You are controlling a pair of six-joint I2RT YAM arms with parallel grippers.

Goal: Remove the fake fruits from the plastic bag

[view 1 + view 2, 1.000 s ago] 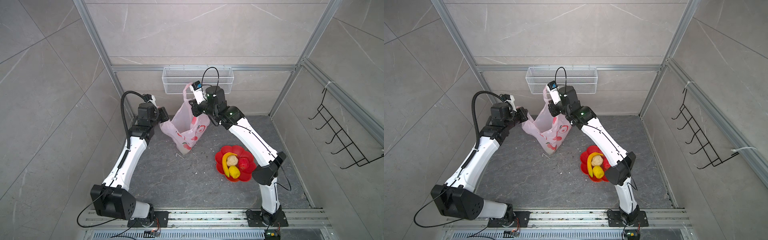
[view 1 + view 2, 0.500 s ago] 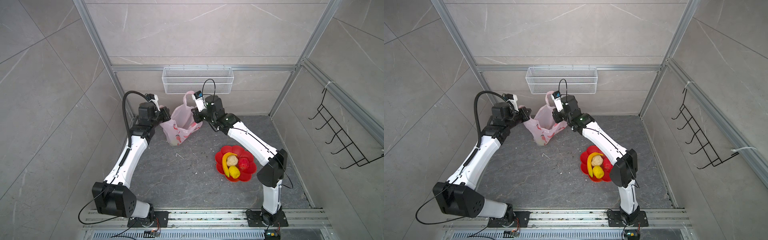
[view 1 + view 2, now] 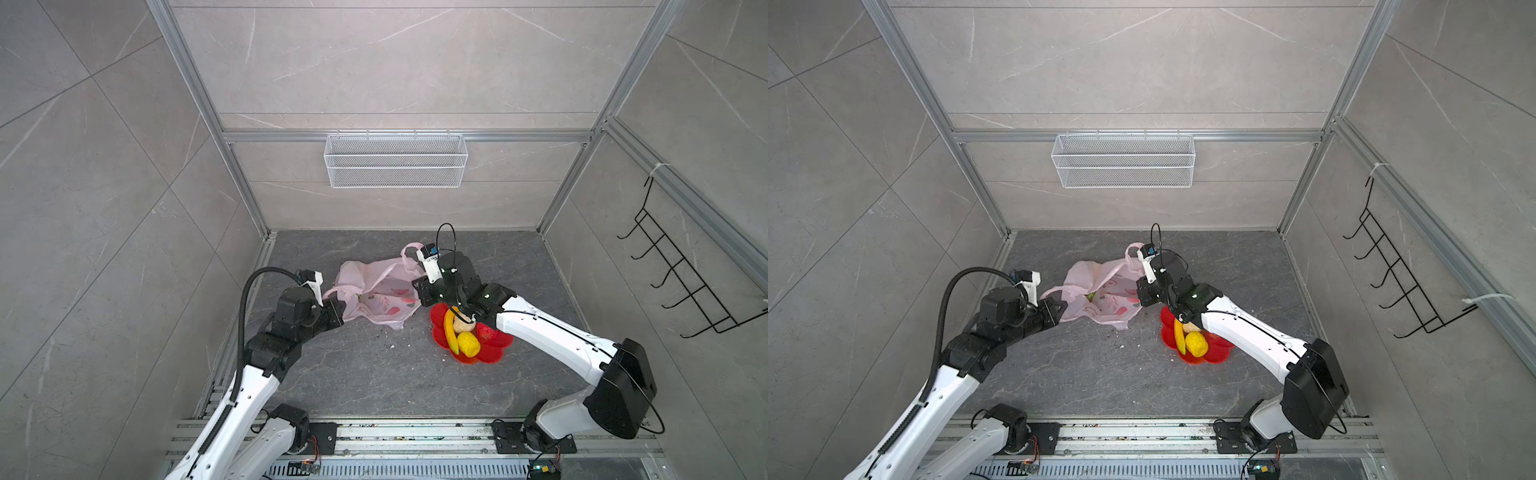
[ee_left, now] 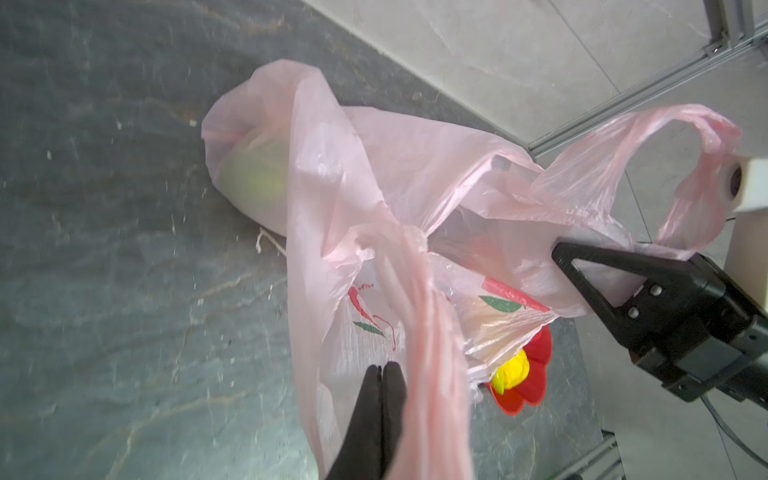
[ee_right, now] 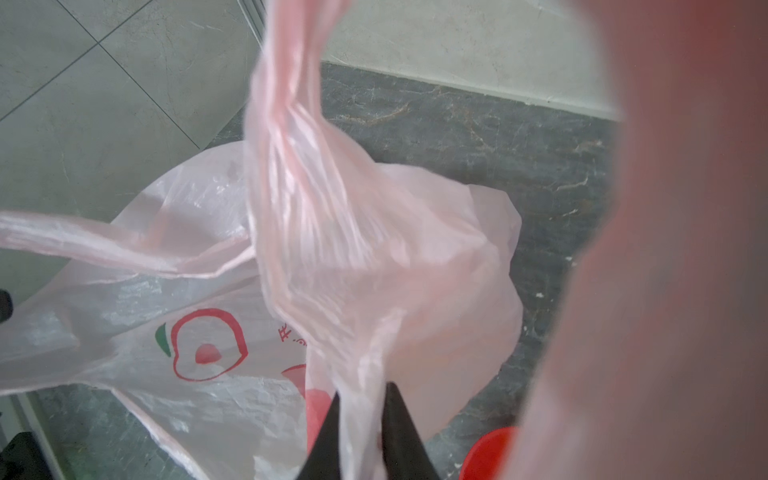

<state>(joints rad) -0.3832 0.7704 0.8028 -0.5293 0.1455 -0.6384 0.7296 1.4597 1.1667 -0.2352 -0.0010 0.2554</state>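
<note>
Pink bag (image 3: 374,282) (red fruit prints); red dish (image 3: 492,353).

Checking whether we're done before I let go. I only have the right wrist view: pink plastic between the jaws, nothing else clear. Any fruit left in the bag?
Observer: Yes. In the left wrist view a green ball shows through a bulge of the bag.
Operator: What's in the dish? I see only a red edge.
Observer: In a top view a banana, a yellow lumpy fruit, a beige piece and a red fruit lie in the red dish.
Operator: Left side gripping?
Observer: The left gripper is shut, with one loop of the bag pulled taut to it.
</note>
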